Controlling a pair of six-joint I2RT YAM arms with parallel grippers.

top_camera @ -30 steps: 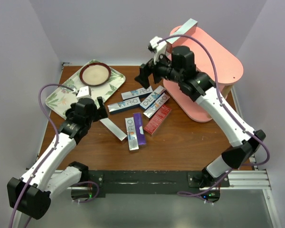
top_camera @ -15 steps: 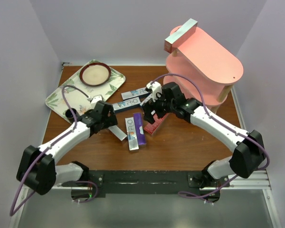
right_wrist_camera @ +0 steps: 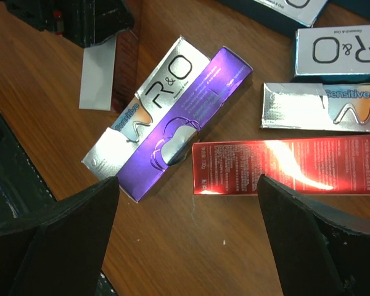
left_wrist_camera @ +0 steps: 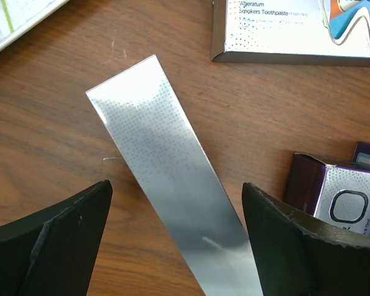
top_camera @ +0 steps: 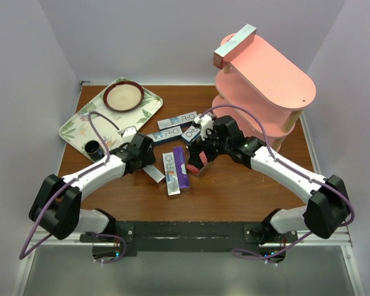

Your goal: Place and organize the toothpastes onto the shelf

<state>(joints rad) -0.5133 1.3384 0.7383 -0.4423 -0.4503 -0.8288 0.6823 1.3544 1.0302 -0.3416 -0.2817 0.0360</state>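
Brown wooden table (top_camera: 246,194), enclosed by pale lilac walls (top_camera: 142,37) at 9, 12 and 3 o'clock. Metal rail (top_camera: 320,233) at 6 o'clock.

The silver box (left_wrist_camera: 166,179) is gleaming like foil-faced card, finely dotted. The red box (right_wrist_camera: 290,165) is throwing back a glossy glare, and the purple box (right_wrist_camera: 203,102) is shining too. The brown wooden surface (left_wrist_camera: 49,154) is showing grain and faint scratches. The pink shelf (top_camera: 268,74) is looking matt.

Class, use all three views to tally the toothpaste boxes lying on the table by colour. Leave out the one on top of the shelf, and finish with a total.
Red box: 1
Purple box: 1
Silver or blue-and-silver boxes: 6
Total: 8
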